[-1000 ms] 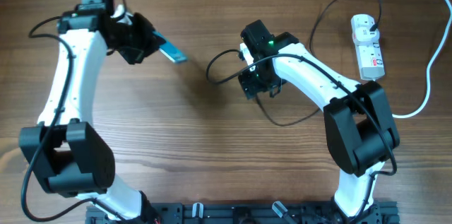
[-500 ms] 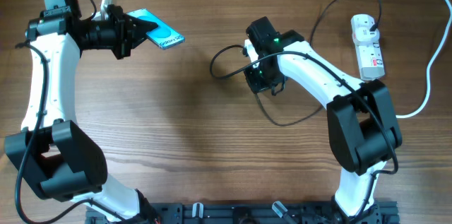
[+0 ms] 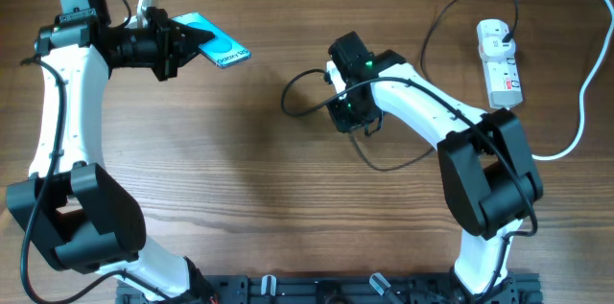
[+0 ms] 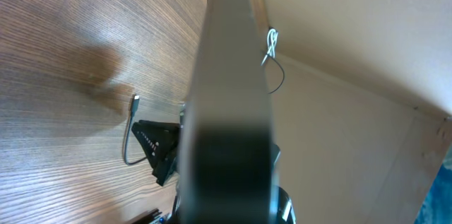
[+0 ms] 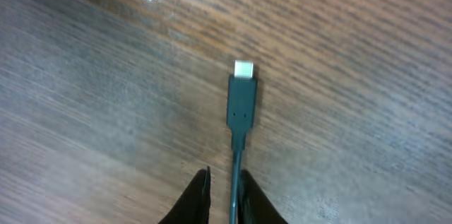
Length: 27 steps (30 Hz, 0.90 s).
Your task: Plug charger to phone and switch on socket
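Nothing on the wooden table [image 3: 240, 198] looks finished yet, as far as I can judge. The socket [image 3: 502, 69] lies at the upper right, close beside the right arm's elbow, and its switch is too small to read. At the upper left, the left gripper [image 3: 186, 43] is clamped on one end of the phone [image 3: 223, 51]. Near the centre, the right gripper [image 5: 224, 180] is closing around the charger [image 5: 241, 104] just behind its tip, jaws almost together. The tip and the phone are well apart, so plugging in and switching on are both left to do.
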Motion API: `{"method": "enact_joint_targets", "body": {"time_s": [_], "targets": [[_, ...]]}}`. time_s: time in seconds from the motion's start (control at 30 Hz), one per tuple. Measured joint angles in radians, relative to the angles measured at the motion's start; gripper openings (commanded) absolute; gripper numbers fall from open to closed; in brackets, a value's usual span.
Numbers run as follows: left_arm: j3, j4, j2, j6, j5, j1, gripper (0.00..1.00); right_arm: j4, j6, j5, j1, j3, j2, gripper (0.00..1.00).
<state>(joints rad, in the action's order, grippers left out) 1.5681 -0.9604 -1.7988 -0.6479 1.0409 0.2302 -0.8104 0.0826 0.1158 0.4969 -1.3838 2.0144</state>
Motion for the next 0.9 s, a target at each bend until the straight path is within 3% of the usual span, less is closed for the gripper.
{"method": "enact_joint_targets", "body": {"time_s": [0.27,0.9], "targets": [[0.0,0.0,0.0,0.0,-0.003,0.0,0.04,0.096,0.003,0.0,0.0,0.056,0.0,0.15],[0.0,-0.001,0.0,0.0,-0.003,0.0,0.04,0.101,0.003,-0.024,0.0,0.056,0.0,0.15]]}}
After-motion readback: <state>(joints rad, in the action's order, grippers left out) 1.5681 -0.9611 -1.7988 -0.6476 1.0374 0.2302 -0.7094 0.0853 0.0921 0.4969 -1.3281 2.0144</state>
